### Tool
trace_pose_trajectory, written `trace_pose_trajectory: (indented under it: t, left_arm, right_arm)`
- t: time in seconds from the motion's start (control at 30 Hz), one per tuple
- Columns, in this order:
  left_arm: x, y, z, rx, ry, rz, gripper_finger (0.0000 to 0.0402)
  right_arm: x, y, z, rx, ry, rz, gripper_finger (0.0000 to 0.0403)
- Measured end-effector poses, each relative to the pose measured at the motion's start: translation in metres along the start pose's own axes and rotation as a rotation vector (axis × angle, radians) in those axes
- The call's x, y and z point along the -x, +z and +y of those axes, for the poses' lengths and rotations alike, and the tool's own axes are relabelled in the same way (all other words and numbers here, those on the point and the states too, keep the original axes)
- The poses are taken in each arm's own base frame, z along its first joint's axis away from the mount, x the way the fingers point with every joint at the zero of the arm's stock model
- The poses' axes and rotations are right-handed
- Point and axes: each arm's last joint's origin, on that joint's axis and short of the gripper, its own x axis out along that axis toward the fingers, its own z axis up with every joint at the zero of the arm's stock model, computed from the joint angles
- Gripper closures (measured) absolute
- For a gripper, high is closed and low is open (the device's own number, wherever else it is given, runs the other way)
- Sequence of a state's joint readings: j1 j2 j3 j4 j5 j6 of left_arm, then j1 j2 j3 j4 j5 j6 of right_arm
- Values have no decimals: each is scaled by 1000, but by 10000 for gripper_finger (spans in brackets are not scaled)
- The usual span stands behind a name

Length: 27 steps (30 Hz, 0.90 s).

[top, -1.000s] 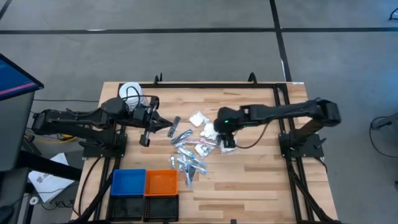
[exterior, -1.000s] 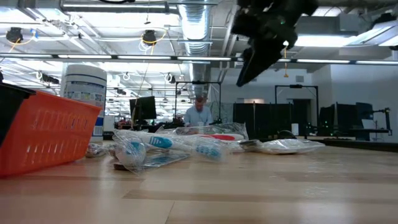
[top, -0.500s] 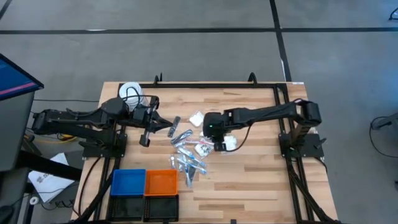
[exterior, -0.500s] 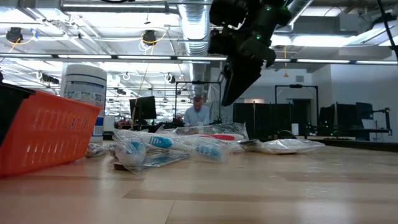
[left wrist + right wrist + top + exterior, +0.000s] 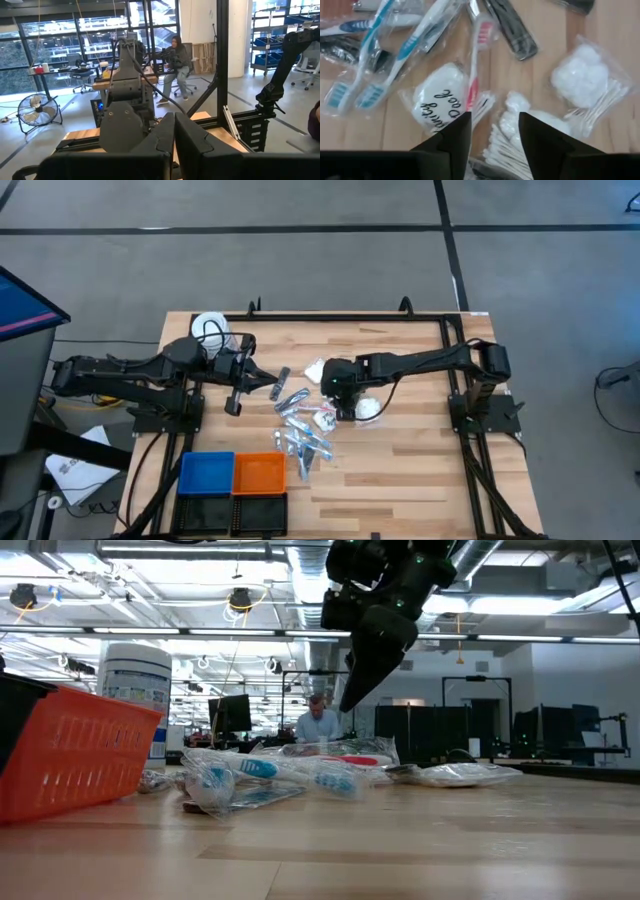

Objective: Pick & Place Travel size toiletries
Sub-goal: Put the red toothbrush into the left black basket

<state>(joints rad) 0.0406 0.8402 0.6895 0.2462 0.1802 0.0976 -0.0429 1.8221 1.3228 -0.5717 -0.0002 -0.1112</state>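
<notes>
While right gripper [image 5: 491, 131] hangs with jaws spread, holding nothing, over clear-wrapped white cotton packets and toothbrushes [image 5: 300, 425] heaped mid wooden tabletop [image 5: 400, 460], apparently untouched, left gripper [image 5: 272, 388] waits beside, jaws pressed together.

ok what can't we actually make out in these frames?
- Right gripper: hovers open over the toiletries pile; high view hides its fingers under the arm.
- White round packet: lettering partly covered by a pink toothbrush.
- Left gripper: table mostly hidden, wrist view faces the room.
</notes>
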Motion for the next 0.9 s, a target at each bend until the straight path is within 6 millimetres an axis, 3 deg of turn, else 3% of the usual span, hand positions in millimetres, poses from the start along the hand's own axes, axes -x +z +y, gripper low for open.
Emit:
trace_pose_trajectory:
  t: [0.27, 0.4, 0.57, 0.73, 0.9]
  left_arm:
    - [0, 0, 0, 24, 0, 0, 394]
    - [0, 0, 0, 27, 0, 0, 394]
    - [0, 0, 0, 34, 0, 0, 394]
    - [-2, -1, 0, 35, -1, 6, 394]
    - [-5, -3, 1, 33, -1, 11, 394]
  right_arm:
    - [0, 4, 16, 31, 19, -35, 179]
    - [1, 12, 21, 49, 19, -111, 171]
    - [1, 8, 18, 31, 17, -73, 171]
    - [-23, 1, 16, 15, 23, 2, 171]
    - [-44, 6, 6, 25, 18, 96, 171]
